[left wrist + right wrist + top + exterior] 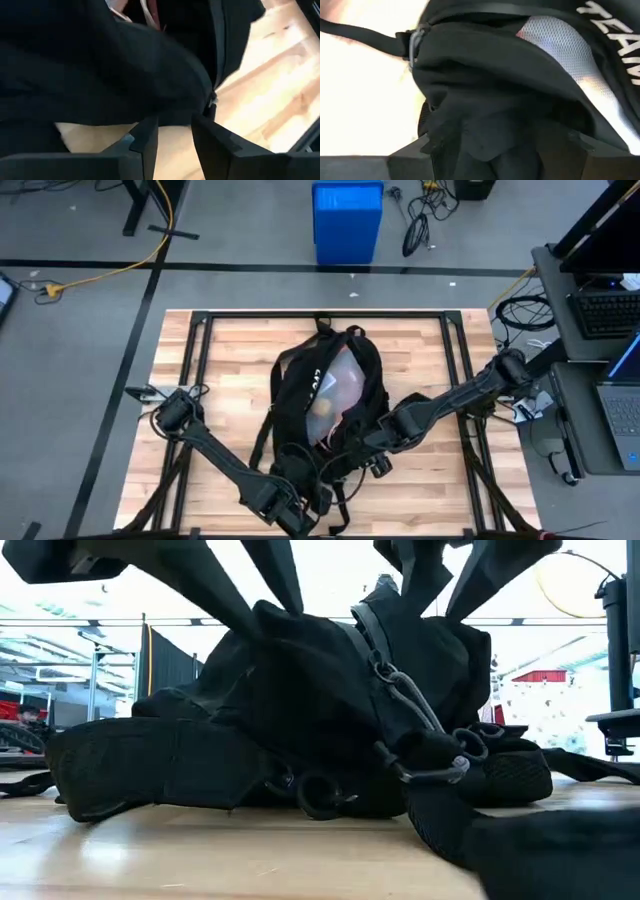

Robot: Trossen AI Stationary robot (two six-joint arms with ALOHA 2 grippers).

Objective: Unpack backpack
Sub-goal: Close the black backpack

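The black backpack lies in the middle of the wooden table with its main opening spread; a pale, translucent bag of contents shows inside. White lettering and pale mesh lining appear in the right wrist view. Its straps trail toward the near edge. My right gripper is at the backpack's near right side, buried in black fabric. My left gripper is at the backpack's near end, among the straps, its fingers close together. My left gripper's fingertips run into the lower edge of a black fabric fold at the backpack's near end, coming low from the table's near side. Only a narrow gap with bare wood shows between them, and the fabric hides the contact itself. My right gripper is shut on a bunched fold of the backpack's black fabric beside the opening, coming from the table's right. The cloth drapes over both fingers and hides them; how many layers, I cannot tell. The backpack's body rests on the table.
A black metal frame runs round the tabletop. Bare wood lies left and right of the backpack. A blue bin stands on the floor beyond the far edge; a desk with a laptop is off to the right.
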